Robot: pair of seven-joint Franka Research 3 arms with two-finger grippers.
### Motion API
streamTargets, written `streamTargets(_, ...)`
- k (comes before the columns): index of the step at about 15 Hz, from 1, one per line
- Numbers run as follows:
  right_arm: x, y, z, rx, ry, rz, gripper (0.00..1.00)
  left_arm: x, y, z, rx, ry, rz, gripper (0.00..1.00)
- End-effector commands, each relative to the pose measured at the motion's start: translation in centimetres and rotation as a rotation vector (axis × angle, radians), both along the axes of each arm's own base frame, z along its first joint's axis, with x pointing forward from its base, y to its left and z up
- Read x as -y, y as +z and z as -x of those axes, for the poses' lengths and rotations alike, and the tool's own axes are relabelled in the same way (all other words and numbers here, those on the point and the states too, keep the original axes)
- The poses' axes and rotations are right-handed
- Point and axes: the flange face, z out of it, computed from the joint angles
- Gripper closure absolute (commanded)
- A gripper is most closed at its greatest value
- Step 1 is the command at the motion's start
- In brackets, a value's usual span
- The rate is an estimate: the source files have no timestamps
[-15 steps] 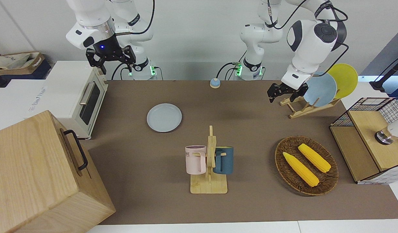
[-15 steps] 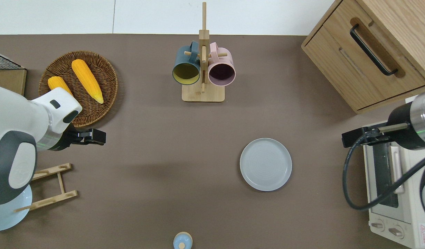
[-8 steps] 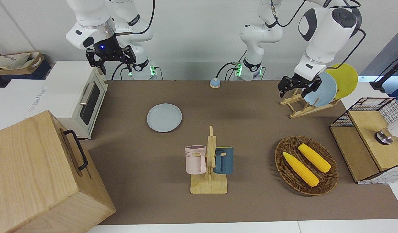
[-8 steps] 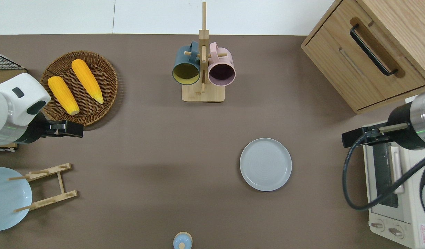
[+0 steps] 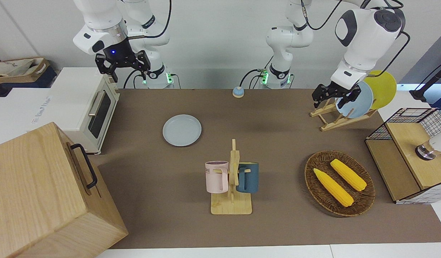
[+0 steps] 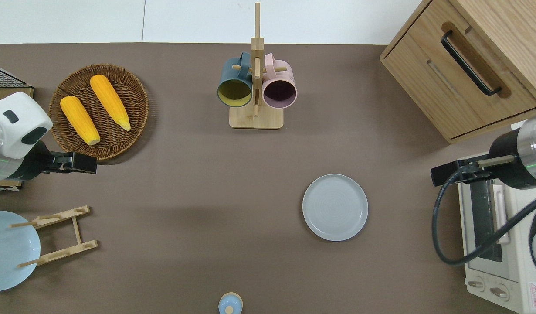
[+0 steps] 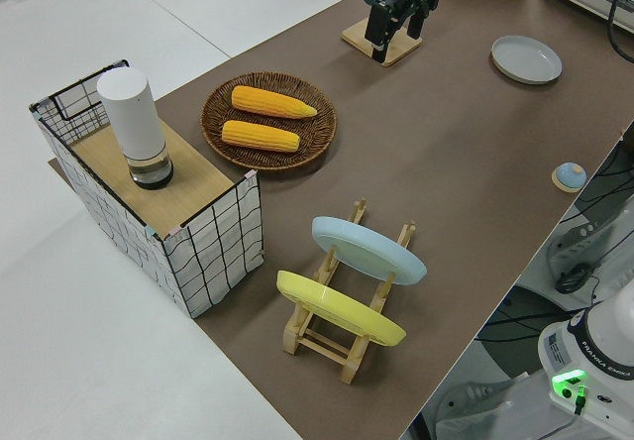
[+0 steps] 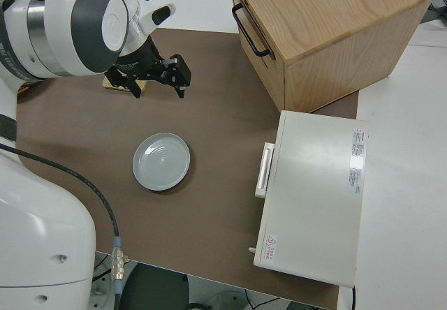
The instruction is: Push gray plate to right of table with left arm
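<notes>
The gray plate (image 5: 181, 130) lies flat on the brown table (image 5: 278, 118), toward the right arm's end, between the mug rack and the robots. It also shows in the overhead view (image 6: 335, 207), the left side view (image 7: 526, 58) and the right side view (image 8: 161, 161). My left gripper (image 5: 334, 97) is open and empty, up in the air. In the overhead view it (image 6: 78, 162) is over bare table beside the wicker basket, far from the plate. My right arm is parked, its gripper (image 5: 122, 68) open.
A mug rack (image 6: 256, 87) holds a teal and a pink mug. A wicker basket (image 6: 120, 139) holds two corn cobs. A plate rack (image 5: 335, 118) holds sky-blue and yellow plates. A toaster oven (image 5: 80, 104), a wooden cabinet (image 5: 37, 193), a wire crate (image 5: 410, 157) and a small blue knob (image 5: 237, 92) stand at the edges.
My left gripper has risen and drawn back toward the left arm's end of the table, away from the middle. The gray plate and the right arm have not moved.
</notes>
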Motion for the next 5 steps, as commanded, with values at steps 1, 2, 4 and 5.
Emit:
streamTargets(1, 0.23, 0.28, 0.35, -0.006, -0.004, -0.007, 0.017, -0.13, 0.44, -0.33, -0.012, -0.013, -0.011, 0.01)
streamTargets(2, 0.23, 0.35, 0.36, -0.004, -0.002, -0.007, 0.017, -0.15, 0.44, -0.33, -0.012, -0.013, -0.013, 0.01)
streamTargets(4, 0.23, 0.35, 0.36, -0.004, -0.002, -0.007, 0.017, -0.41, 0.51, -0.28, -0.012, -0.008, -0.013, 0.01)
streamTargets(5, 0.21, 0.35, 0.36, -0.005, -0.002, -0.008, 0.017, -0.25, 0.51, -0.28, -0.011, -0.012, -0.014, 0.01)
